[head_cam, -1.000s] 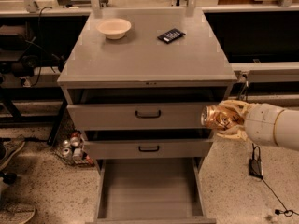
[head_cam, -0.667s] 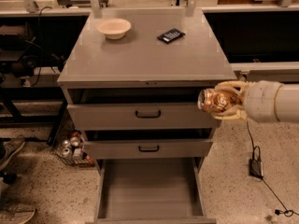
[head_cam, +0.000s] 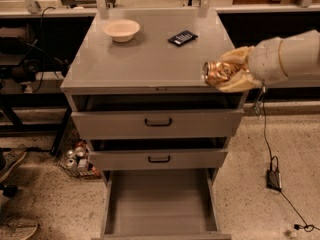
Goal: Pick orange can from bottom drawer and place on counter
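A speckled floor point(head_cam: 260, 149) runs under a workshop of dark desks and cables, and the grey cabinet stands in the middle of it. Its top, the bench point(head_cam: 150, 64), is broad and mostly bare, so there is room to set something down near the front. Below, the bottom drawer point(head_cam: 160, 199) is pulled fully out with its flat floor bare, which suggests the pick is done and only the placing remains. The two black-handled drawers point(head_cam: 158, 124) above it stand slightly ajar.

The pale arm point(head_cam: 287, 56) reaches in from the right at about bench height. Its tool point(head_cam: 223, 74) is clenched around the orange can point(head_cam: 216, 72), holding it on its side with the round end facing left. The can hangs at the bench's front right corner, seemingly just over the edge; how high it sits above the surface I cannot tell. My guess is that it needs to travel a little further inward before release, or it may roll off.

The cream bowl point(head_cam: 121, 30) and a small black object point(head_cam: 182, 37) sit well apart from it at the back.
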Tool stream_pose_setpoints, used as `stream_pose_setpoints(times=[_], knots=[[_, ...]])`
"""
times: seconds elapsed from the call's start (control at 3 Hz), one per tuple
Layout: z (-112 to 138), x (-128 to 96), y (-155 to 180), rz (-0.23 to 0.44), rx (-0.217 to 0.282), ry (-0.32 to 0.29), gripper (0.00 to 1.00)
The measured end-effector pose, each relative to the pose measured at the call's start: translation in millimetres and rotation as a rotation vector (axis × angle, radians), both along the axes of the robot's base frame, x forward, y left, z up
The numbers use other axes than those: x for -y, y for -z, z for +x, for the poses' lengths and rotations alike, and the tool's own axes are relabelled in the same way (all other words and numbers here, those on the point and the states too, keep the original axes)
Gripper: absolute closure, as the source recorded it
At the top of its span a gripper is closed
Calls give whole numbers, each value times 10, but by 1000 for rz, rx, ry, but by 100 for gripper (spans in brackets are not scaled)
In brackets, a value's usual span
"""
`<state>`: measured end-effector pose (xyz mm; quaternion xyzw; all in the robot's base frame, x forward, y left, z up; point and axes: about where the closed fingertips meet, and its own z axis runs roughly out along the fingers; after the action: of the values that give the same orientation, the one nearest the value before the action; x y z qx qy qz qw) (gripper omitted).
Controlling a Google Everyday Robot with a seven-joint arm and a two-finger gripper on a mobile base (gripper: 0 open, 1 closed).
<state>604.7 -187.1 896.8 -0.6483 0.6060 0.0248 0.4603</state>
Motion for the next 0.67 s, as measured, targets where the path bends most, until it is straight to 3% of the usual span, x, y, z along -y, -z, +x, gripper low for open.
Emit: stream_pose_setpoints(times=[0.67], knots=[[914, -81, -68, -12, -149, 59, 100]])
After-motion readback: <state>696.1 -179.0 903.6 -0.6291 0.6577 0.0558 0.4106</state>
